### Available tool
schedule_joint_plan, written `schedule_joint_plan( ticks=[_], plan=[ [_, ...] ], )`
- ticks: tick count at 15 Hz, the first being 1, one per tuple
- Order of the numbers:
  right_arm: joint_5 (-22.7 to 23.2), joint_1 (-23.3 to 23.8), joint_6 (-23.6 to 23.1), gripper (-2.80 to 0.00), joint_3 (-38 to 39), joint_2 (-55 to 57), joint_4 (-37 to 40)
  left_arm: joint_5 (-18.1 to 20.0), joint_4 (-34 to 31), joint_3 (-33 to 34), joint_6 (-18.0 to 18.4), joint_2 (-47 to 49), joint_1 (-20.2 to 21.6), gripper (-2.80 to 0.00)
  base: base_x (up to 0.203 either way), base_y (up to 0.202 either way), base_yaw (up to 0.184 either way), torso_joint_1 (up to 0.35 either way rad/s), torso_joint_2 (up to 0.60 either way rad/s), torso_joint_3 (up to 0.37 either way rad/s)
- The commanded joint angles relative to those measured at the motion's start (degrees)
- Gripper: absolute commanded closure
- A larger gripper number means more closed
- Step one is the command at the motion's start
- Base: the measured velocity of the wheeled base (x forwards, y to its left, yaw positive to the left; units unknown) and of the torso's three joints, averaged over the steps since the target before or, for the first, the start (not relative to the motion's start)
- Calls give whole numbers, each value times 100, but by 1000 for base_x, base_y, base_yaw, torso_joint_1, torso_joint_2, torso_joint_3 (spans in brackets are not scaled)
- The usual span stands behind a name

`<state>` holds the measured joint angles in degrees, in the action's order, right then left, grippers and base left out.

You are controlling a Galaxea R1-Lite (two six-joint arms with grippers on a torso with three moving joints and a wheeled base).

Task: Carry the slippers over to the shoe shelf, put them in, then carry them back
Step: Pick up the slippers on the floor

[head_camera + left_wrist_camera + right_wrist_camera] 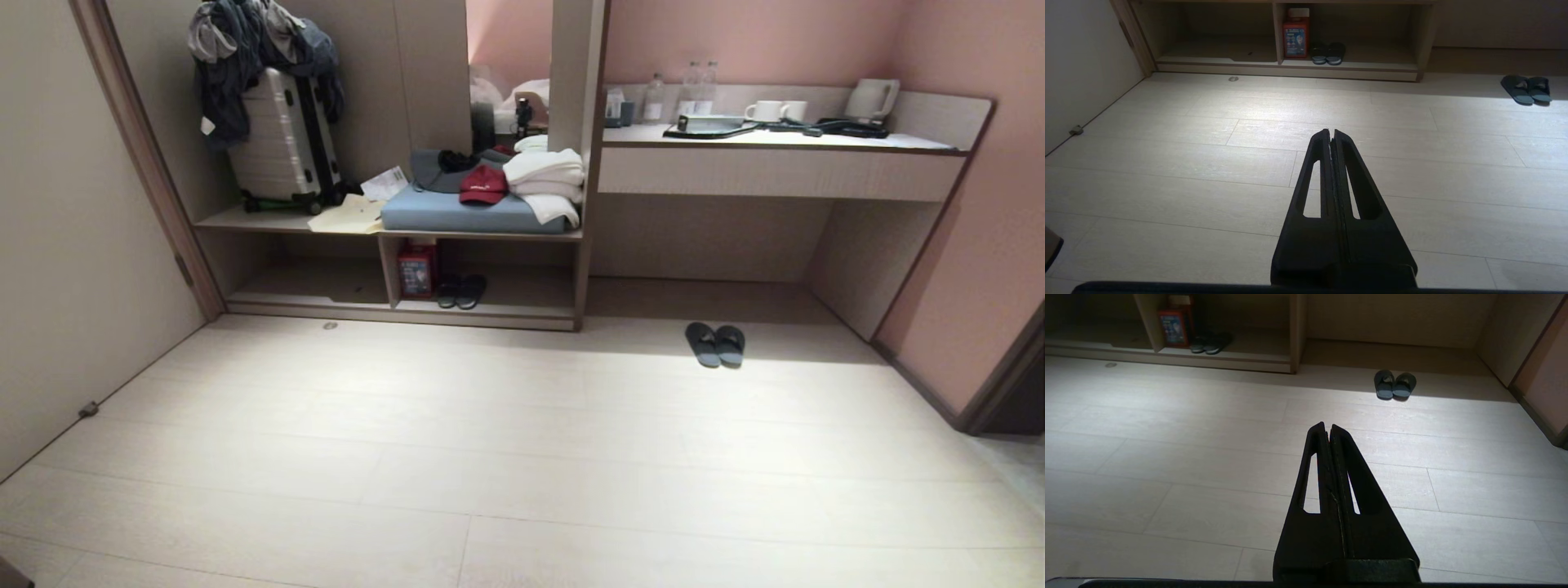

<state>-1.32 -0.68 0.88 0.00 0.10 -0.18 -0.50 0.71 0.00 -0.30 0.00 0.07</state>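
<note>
Standing well back from the far wall, you see mostly floor [490, 457]: pale wood-grain planks, brightly lit across the middle and shaded close to the furniture. The slippers [715, 344] lie side by side on it, touching each other, just in front of the open recess under the counter [775, 140] on the right, and well apart from the shoe shelf [482, 314] to their left. That shelf is a low open cubby with an upright divider; in its right compartment a red box [416, 268] stands against the divider, with a darker pair of slippers [460, 291] just beside it. The left compartment is in shadow.

On the ledge above the shelf a silver suitcase [282, 143] stands with clothes [253, 49] heaped over it, next to a blue-grey cushion [465, 214] carrying a red cap [483, 184] and folded white towels [545, 181]. The counter holds water bottles [653, 100], two white mugs [775, 110], a tray [709, 126] and a pale kettle [870, 100] against a pink wall [939, 49]. A beige door [73, 245] closes off the left side.

Neither arm shows from the head camera. Each wrist view shows its own gripper held low over bare floor, pointing toward the furniture: the left gripper [1332, 131] has its jaws pressed together with nothing between them, and the right gripper [1327, 425] likewise has its jaws closed and empty.
</note>
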Motion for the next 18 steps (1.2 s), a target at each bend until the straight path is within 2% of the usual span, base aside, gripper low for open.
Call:
schedule_joint_plan(
  ticks=[1, 9, 18],
  plan=[
    [0, -2, 0, 0, 0, -1, 1, -3, 0, 9, -5, 0, 1, 0, 0, 0, 0, 0, 0, 0],
    [-9, -2, -9, 0, 0, -10, 1, -3, -9, 0, -5, 0, 1, 0, 0, 0, 0, 0, 0, 0],
    [-9, -2, -9, 0, 0, -10, -8, 6, -44, -9, -5, 0, -7, 0, 190, 0, 0, 3, 3, 2]
  ],
)
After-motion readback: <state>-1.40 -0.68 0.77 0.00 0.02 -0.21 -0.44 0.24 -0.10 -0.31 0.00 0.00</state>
